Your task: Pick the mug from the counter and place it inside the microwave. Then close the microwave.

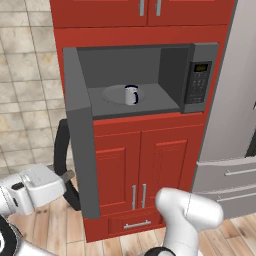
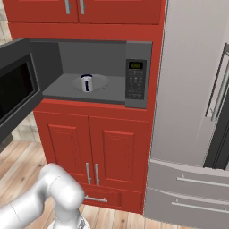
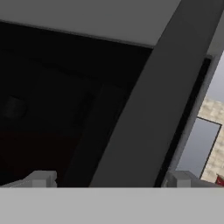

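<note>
The microwave (image 1: 197,80) sits in a red cabinet niche with its door (image 1: 81,150) swung wide open to the left. The mug (image 1: 131,94) stands upright on the round turntable inside, also seen as the mug (image 2: 86,82) in the right base view. My gripper (image 1: 69,175) is low on the left, at the outer face of the open door beside its black curved handle (image 1: 60,150). In the hand view my gripper (image 3: 111,178) is open, its tips wide apart, with the dark handle (image 3: 131,122) running up between them against the door glass. The counter is out of view.
Red lower cabinet doors (image 1: 140,165) stand below the microwave, and red upper cabinets (image 1: 145,10) above it. A grey fridge (image 2: 192,89) fills the right side. The open door (image 2: 15,94) juts out over the wooden floor (image 1: 55,230). A tiled wall (image 1: 25,90) is at the left.
</note>
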Robot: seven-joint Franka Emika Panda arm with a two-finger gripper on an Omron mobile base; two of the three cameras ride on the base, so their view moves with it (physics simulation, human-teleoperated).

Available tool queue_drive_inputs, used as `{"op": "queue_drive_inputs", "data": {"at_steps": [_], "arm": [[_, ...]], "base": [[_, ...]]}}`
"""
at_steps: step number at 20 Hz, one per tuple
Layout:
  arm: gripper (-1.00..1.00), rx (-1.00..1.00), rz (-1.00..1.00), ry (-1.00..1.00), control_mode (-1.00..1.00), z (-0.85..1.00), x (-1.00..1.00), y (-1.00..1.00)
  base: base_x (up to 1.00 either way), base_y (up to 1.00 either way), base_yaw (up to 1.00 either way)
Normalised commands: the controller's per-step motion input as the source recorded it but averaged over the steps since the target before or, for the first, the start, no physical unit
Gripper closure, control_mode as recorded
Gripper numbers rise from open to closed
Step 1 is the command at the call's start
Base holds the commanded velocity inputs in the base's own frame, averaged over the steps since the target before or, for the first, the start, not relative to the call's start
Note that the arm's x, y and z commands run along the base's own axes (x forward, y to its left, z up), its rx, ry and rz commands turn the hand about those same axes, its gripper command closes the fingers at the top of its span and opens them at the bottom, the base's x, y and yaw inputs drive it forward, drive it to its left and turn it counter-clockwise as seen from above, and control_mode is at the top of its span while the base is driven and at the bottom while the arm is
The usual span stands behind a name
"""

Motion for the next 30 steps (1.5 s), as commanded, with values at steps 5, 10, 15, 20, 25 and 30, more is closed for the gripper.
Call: {"op": "queue_drive_inputs", "data": {"at_steps": [5,10,15,20,25,30], "arm": [[-1.00,0.07,0.02,0.00,-1.00,0.03,0.00,-0.50],[-1.00,0.02,0.04,0.01,-1.00,0.09,0.08,-0.51],[-1.00,0.00,0.08,0.04,-1.00,0.09,0.34,-0.53],[-1.00,0.00,0.16,0.06,-1.00,0.09,0.39,-0.55],[-1.00,0.00,0.18,0.07,-1.00,0.00,0.33,-0.51],[-1.00,0.00,0.17,0.07,-1.00,0.05,0.31,-0.50]], "base": [[0.00,0.00,0.00],[0.00,0.00,0.00],[0.00,0.00,0.00],[0.00,0.00,0.00],[0.00,0.00,0.00],[0.00,0.00,0.00]]}}
